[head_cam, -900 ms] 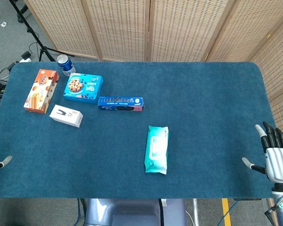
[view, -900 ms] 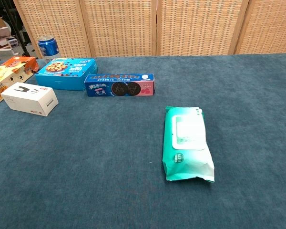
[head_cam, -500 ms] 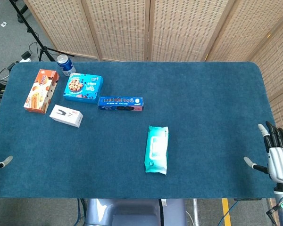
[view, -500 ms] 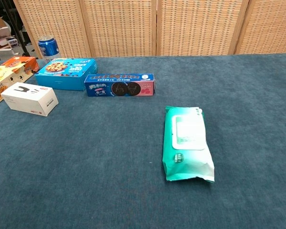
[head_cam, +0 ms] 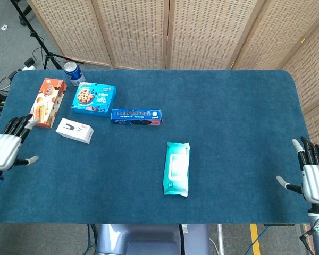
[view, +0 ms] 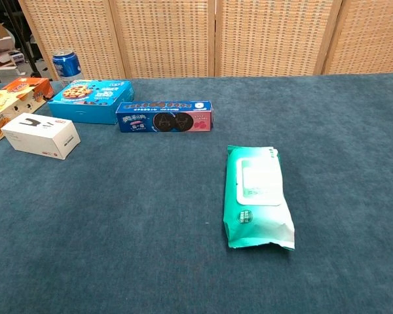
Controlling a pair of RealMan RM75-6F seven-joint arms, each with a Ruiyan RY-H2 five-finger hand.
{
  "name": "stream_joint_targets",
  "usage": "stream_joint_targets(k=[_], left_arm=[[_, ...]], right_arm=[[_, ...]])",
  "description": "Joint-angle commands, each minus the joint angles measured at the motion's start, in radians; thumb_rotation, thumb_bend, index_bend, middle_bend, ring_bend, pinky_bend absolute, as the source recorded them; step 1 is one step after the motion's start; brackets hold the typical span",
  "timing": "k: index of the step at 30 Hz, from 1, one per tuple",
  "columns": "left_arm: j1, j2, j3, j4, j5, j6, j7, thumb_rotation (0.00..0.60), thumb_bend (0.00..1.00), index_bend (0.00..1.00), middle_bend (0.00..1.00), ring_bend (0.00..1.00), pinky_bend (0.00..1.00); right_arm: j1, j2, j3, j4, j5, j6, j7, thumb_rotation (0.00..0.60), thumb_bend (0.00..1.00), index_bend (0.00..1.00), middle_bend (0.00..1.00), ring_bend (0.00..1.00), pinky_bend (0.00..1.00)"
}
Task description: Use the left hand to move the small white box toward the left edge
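The small white box (head_cam: 74, 130) (view: 41, 135) lies flat on the blue table, toward the left side, just in front of the orange snack box. My left hand (head_cam: 8, 147) hovers over the table's left edge, fingers spread and holding nothing, a short way left of the white box. My right hand (head_cam: 312, 178) hangs open over the right edge near the front, far from everything. Neither hand shows in the chest view.
Behind the white box stand an orange snack box (head_cam: 46, 102), a blue cookie box (head_cam: 94, 99), a blue can (head_cam: 73, 73) and a long dark-blue biscuit box (head_cam: 136, 117). A teal wipes pack (head_cam: 176, 168) lies mid-table. The table's left edge (head_cam: 1, 114) runs beside the orange box.
My left hand has come up and in from the lower left edge toward the white box. My right hand has drifted slightly to the right. The objects have not moved.
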Motion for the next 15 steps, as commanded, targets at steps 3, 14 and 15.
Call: stream_joint_targets(k=[3,14,15], left_arm=[[-0.120,-0.118,-0.011,0.183,0.028,-0.104,-0.013,0.600,0.01,0.12,0.00,0.00,0.01],[-0.249,-0.277,-0.013,0.343,-0.016,-0.287,0.042,0.600,0.03,0.17,0.01,0.01,0.07],[-0.255,-0.288,-0.014,0.353,-0.023,-0.296,0.047,0.600,0.03,0.17,0.01,0.01,0.08]], right_arm=[[0.005,-0.008,0.002,0.006,0.012,-0.012,-0.015,0.600,0.00,0.00,0.00,0.00,0.00],[0.015,-0.019,0.006,0.015,0.039,-0.043,-0.032,0.600,0.00,0.00,0.00,0.00,0.00],[0.016,-0.019,0.006,0.016,0.040,-0.044,-0.031,0.600,0.00,0.00,0.00,0.00,0.00]])
